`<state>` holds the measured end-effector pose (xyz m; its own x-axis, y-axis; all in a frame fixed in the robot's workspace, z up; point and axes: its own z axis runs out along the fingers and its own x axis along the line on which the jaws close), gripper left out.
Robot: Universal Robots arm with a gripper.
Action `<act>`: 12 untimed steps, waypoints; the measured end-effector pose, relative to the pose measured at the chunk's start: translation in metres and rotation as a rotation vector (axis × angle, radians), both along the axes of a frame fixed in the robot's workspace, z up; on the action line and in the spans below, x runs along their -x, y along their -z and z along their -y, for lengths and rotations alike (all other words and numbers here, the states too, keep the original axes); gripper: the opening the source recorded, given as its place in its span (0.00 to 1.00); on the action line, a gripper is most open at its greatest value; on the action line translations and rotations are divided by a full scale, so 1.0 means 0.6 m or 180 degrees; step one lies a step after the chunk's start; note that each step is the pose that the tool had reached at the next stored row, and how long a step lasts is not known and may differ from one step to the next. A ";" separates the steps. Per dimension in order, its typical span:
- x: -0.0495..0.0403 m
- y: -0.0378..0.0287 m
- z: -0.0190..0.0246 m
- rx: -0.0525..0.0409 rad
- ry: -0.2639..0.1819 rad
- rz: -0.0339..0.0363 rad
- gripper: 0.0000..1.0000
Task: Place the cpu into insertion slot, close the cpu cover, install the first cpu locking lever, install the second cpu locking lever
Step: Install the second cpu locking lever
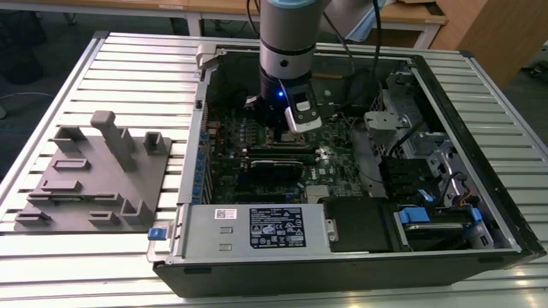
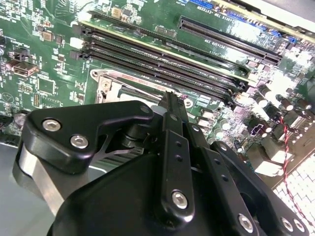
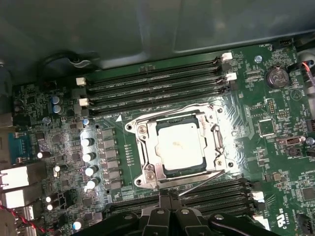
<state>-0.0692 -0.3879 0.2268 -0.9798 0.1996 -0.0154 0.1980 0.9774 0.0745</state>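
The chip [image 3: 179,146] sits in the socket [image 3: 147,173] with the cover [image 3: 215,141] down. The gripper [image 3: 170,196], fingers together and empty, hovers by a lever [image 3: 199,186]; latching needs precise contact.

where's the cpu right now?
In the first wrist view the cpu sits in the socket mid-board, under the metal cover frame, between two banks of long black memory slots, with the claw just beside it.
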 end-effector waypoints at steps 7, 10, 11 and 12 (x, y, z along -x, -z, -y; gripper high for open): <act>0.006 0.005 0.0028 0.0000 0.0001 0.0000 0.10; 0.009 0.008 0.0034 0.0000 0.0001 0.0000 0.10; 0.010 0.010 0.0036 0.0000 0.0001 0.0000 0.10; 0.010 0.012 0.0038 0.0000 0.0000 0.0000 0.10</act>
